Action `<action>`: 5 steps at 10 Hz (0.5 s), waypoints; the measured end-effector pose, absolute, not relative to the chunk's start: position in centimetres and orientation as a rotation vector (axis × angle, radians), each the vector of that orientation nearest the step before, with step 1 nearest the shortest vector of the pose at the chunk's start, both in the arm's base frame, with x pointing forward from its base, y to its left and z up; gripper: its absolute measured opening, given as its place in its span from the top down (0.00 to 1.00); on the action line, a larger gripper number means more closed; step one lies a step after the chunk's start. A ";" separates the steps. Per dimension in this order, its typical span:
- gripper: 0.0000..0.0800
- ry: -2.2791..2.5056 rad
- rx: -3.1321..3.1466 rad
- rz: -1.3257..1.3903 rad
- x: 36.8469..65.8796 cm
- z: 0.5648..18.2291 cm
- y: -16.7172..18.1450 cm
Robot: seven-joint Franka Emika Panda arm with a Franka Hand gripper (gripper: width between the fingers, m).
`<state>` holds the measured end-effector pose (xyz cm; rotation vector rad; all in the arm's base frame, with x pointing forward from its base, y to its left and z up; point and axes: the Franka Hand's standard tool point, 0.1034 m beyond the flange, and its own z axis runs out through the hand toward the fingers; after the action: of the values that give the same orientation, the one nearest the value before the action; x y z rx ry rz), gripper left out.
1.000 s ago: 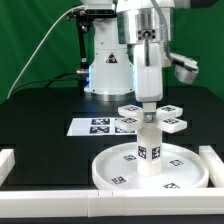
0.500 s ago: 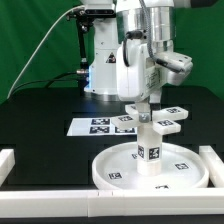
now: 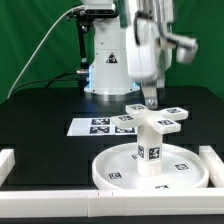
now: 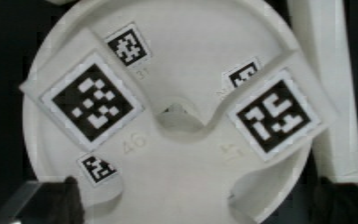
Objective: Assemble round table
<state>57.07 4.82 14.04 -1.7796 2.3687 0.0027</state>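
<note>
The large round disc lies on the table at the front. The short thick leg stands upright on its middle. The cross-shaped foot piece sits on top of the leg. My gripper hangs just above the foot, open and empty, apart from it. In the wrist view the foot shows its tagged arms over the disc. My gripper shows only two dark fingertips set wide apart with nothing between them.
The marker board lies behind the disc, toward the exterior view's left. White border rails run along the left, front and right. The robot base stands at the back.
My gripper held the foot on top of the leg, turned at the wrist, then let go and rose above it. The foot stays on the leg.
</note>
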 end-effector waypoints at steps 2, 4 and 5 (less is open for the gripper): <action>0.19 2.359 -1.784 0.009 57.2 14.4 4.8; 0.19 2.358 -1.791 0.010 57.1 14.3 4.9; 0.19 2.358 -1.793 0.010 57.1 14.2 4.9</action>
<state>57.09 4.88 14.21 -1.7928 2.3577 0.0098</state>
